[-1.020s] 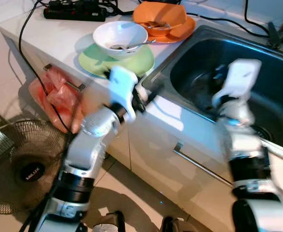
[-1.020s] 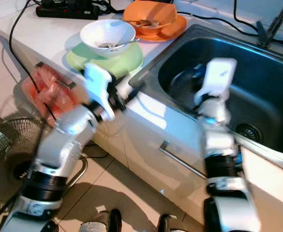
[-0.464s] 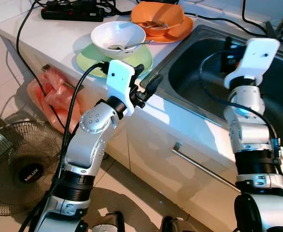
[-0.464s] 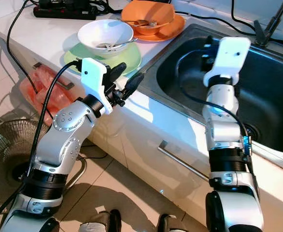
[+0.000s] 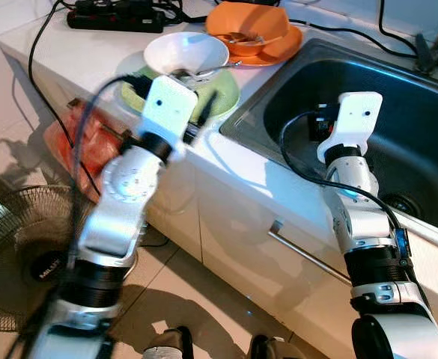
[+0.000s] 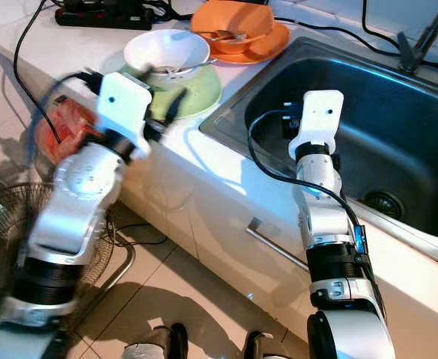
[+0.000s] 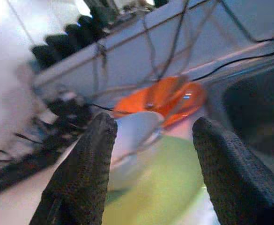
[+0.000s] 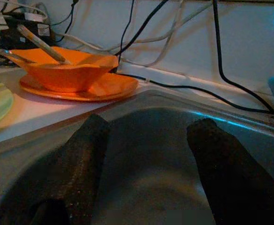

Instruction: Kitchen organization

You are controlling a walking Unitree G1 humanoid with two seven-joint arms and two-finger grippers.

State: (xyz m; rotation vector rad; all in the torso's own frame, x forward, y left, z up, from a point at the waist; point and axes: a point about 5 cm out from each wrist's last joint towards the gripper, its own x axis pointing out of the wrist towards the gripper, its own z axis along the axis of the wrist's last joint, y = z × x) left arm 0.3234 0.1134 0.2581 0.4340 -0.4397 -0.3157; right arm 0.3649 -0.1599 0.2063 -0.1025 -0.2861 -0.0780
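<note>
A white bowl (image 5: 185, 52) holding a spoon (image 5: 213, 70) stands on a green plate (image 5: 224, 96) at the counter's front edge. Behind them an orange bowl (image 5: 248, 22) rests on an orange plate (image 5: 282, 49). My left gripper (image 7: 154, 125) is open and empty, well above the counter over the front of the green plate (image 7: 165, 187), pointing at the white bowl (image 7: 134, 133). Over the near left part of the steel sink (image 5: 406, 105) my right gripper (image 8: 151, 123) is open with nothing between its fingers; the orange bowl (image 8: 64, 70) lies beyond it.
A black power strip (image 5: 115, 16) and cables lie at the back of the counter. A red plastic bag (image 5: 63, 142) hangs from a cabinet handle. A fan (image 5: 13, 247) stands on the tiled floor at the left. A bar handle (image 5: 308, 256) crosses the cabinet door below the sink.
My left arm has swung left and up toward the green plate and is blurred by motion. My right wrist has moved nearer the sink's front edge.
</note>
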